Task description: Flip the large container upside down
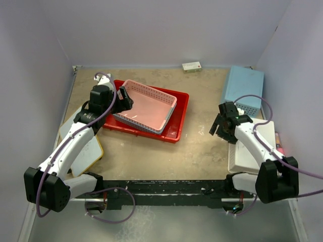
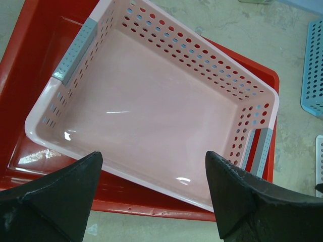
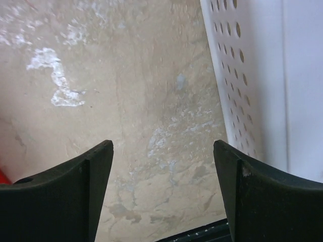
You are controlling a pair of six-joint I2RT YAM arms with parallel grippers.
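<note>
Beige tabletop (image 3: 126,101) shows between the right jaws, which are spread and hold nothing; a white basket (image 3: 262,75) is just beside them. Just beyond the left jaws, spread too, sits the large container (image 2: 30,60), upright, with a pink basket (image 2: 151,116) lying inside. The approach is in hand, I judge; the next move needs a grip on the near rim.

Red large container (image 1: 177,128), shallow, open side up
</note>
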